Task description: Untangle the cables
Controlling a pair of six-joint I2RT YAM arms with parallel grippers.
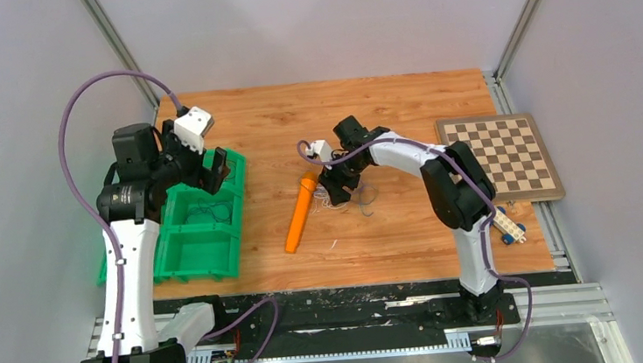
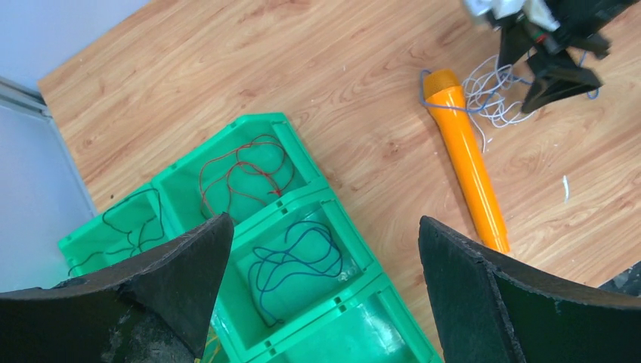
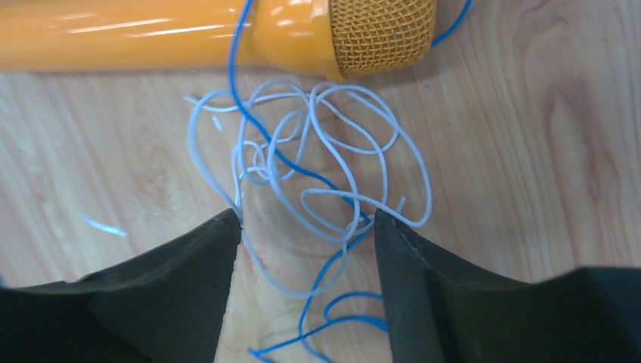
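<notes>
A tangle of thin cables lies on the wooden table beside the orange microphone's (image 1: 300, 212) mesh-tipped end. It is a looping white cable (image 3: 332, 151) crossed by a blue cable (image 3: 325, 280). My right gripper (image 3: 306, 219) is down at the table, open, with strands of both cables between its fingers and touching the tips. My left gripper (image 2: 325, 221) hangs open and empty above the green bins (image 2: 302, 200). Separate compartments hold a red cable (image 2: 246, 162), a blue cable (image 2: 295, 261) and a dark cable (image 2: 128, 219).
The green bins (image 1: 218, 243) stand at the table's left edge. A chessboard (image 1: 500, 157) lies at the right, with a small blue-and-white toy (image 1: 508, 225) in front of it. A tiny white scrap (image 3: 102, 224) lies on the wood near the tangle.
</notes>
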